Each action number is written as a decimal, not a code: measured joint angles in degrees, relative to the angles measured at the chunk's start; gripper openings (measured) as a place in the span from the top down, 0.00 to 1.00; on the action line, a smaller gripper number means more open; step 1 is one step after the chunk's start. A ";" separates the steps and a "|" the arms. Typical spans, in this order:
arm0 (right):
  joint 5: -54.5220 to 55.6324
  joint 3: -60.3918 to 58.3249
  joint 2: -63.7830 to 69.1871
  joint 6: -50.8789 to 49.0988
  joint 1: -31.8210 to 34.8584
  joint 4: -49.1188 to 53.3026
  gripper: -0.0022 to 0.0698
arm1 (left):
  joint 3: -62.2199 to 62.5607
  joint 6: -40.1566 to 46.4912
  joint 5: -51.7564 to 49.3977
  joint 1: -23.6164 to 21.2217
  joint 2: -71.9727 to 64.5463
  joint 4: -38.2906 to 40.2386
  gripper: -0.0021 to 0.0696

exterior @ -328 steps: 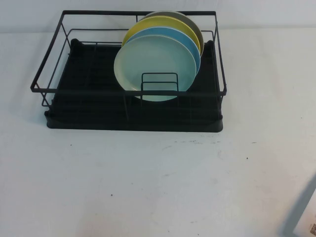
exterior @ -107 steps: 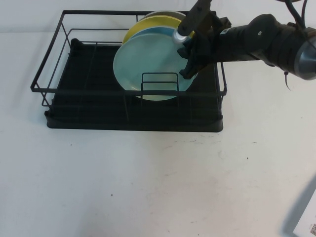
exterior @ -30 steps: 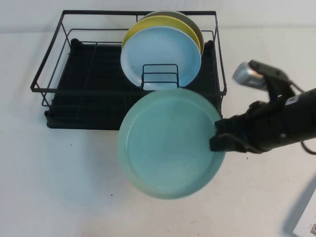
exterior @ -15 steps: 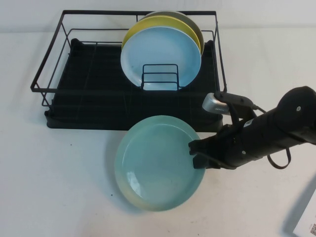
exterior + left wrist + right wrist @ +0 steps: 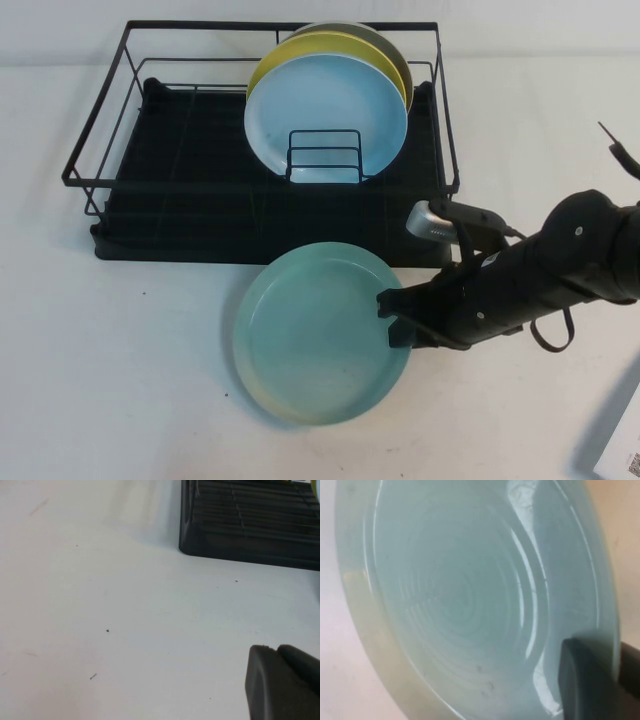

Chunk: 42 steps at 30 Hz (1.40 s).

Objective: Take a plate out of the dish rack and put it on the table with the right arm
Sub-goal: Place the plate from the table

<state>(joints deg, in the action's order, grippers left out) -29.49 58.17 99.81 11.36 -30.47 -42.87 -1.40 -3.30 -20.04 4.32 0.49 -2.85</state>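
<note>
Lower than a moment ago, the plate (image 5: pixel 315 335) now lies close to flat just in front of the dish rack (image 5: pixel 150 215), its far rim nearly at the rack's front edge; whether it rests fully on the table (image 5: pixel 120 380) I cannot tell, though its shadow is tight beneath it. The right arm (image 5: pixel 560 265) reaches in from the table's right side, its dark sleeve stretched low and nearly level, with the silver cylindrical part (image 5: pixel 425 220) riding above the wrist near the rack's front right corner. The right gripper (image 5: pixel 395 322) sits at the plate's right rim, jaws narrowed and pinched onto that rim; in the right wrist view one black finger (image 5: pixel 585 680) lies over the inside of the plate (image 5: pixel 460 595), whose yellowish edge faces the table's front. Inside the rack, toward its back right corner, three plates stand on edge leaning backward: a sky-blue plate (image 5: pixel 325 110) in front, behind the small wire divider (image 5: pixel 325 155), then a yellow plate (image 5: pixel 290 48), then a grey-green plate (image 5: pixel 395 52) at the back. The rest of the rack's black tray is bare. The left gripper (image 5: pixel 285 685) shows only as a black block at the corner of the left wrist view, over white tabletop (image 5: pixel 125 630) near a corner of the rack's base (image 5: pixel 240 535); I cannot tell how its jaws stand.
</note>
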 joint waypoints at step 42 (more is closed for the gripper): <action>4.30 0.00 -0.33 -0.02 0.00 6.24 0.58 | 0.00 0.00 0.00 0.00 0.00 0.00 0.98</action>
<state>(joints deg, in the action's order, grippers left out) -25.19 58.17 99.48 11.33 -30.47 -36.63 -1.40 -3.30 -20.04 4.32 0.49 -2.85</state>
